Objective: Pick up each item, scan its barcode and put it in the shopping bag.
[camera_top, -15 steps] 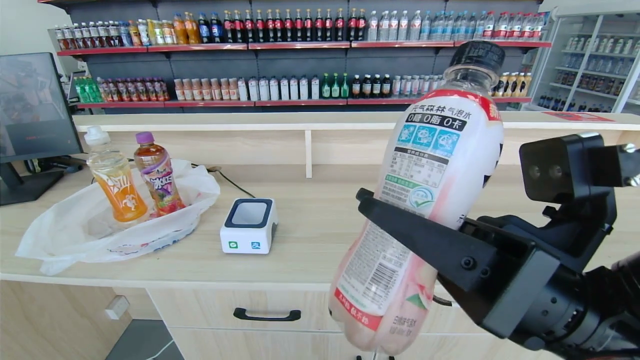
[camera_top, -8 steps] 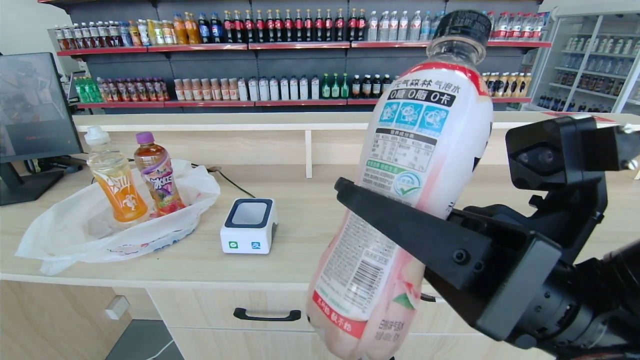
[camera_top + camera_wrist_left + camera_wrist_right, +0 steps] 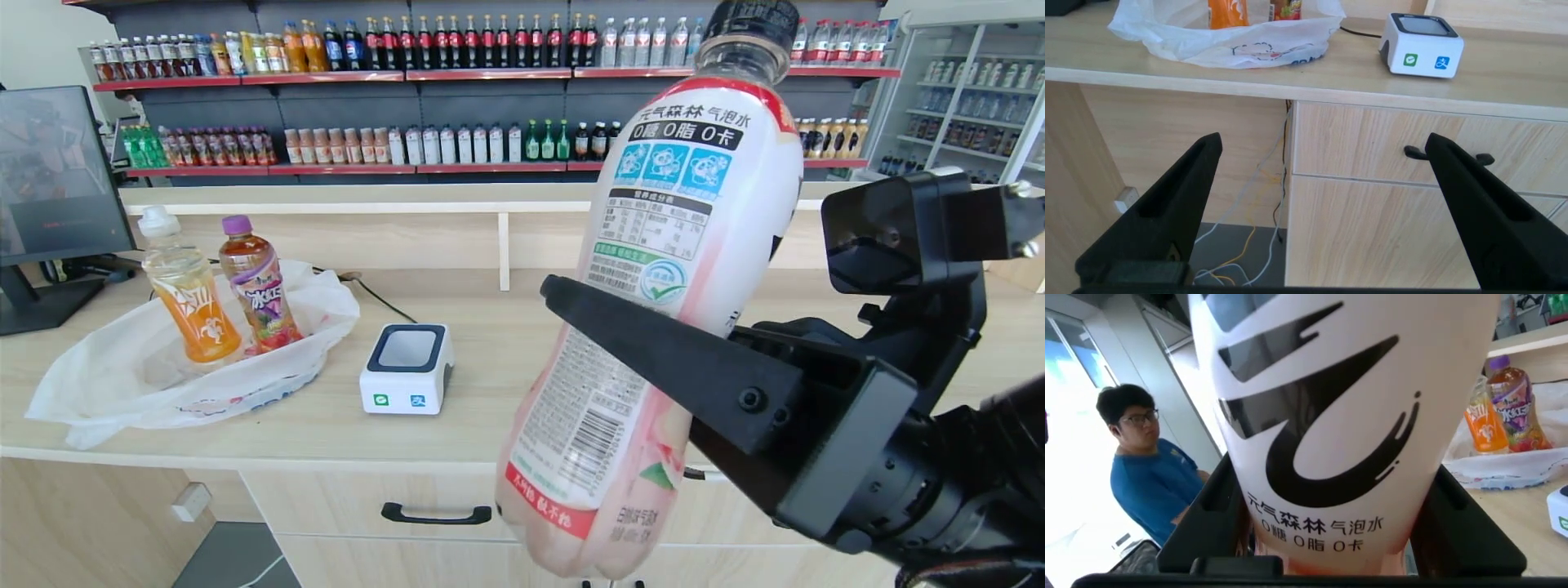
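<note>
My right gripper [image 3: 653,327] is shut on a pink-and-white drink bottle [image 3: 653,327] with a black cap, held high and tilted close to the head camera, its barcode facing the camera. The same bottle [image 3: 1331,433] looms between the gripper's black fingers in the right wrist view. A small white barcode scanner [image 3: 406,367] sits on the wooden counter [image 3: 506,343], left of the bottle. A white plastic shopping bag [image 3: 114,376] lies at the counter's left with an orange bottle [image 3: 186,294] and a purple-capped bottle [image 3: 255,286] standing in it. My left gripper [image 3: 1323,212] is open below the counter's front edge, facing the drawers.
A dark monitor [image 3: 57,180] stands at the far left of the counter. A raised ledge [image 3: 490,200] runs along the counter's back, with drink shelves behind it. A drawer with a black handle [image 3: 435,514] sits under the scanner, whose cable [image 3: 384,302] trails back.
My right gripper has carried the pink bottle up and to the left, toward the scanner side. The bag, its bottles and the scanner have not moved.
</note>
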